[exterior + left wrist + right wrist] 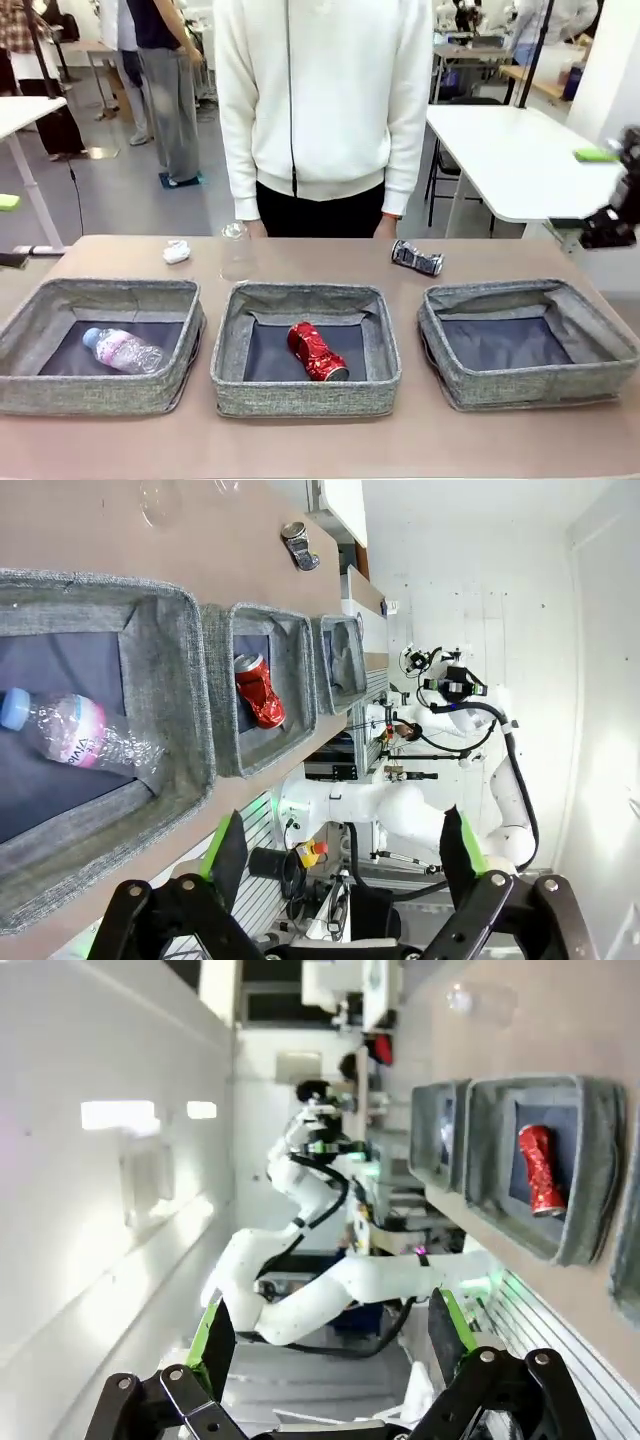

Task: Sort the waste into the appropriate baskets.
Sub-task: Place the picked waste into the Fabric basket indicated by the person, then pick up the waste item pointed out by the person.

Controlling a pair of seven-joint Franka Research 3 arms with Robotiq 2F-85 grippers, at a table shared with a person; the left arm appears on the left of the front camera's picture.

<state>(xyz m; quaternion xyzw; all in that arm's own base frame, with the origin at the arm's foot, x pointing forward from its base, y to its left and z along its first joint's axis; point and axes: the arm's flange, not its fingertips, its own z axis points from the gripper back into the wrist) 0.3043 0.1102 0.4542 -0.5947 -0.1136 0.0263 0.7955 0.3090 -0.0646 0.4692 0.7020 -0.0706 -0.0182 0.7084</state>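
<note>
Three grey baskets stand in a row near the front edge. The left basket [25,330] holds a clear bottle with a pink label [122,350], the middle basket [232,340] a crushed red can [318,351], and the right basket [600,340] shows a bare bottom. Beyond them on the table lie a white paper wad [177,251], a clear plastic cup [235,248] and a crushed dark can [417,257]. My left gripper [345,845] is open, off the near side of the left basket [170,680] and above table height. My right gripper [330,1332] is open too, well away from the red can [540,1168].
A person in a white jacket [320,100] stands at the far edge, hands out of sight. A strip of bare brown table [320,445] runs in front of the baskets. White tables stand behind, left and right.
</note>
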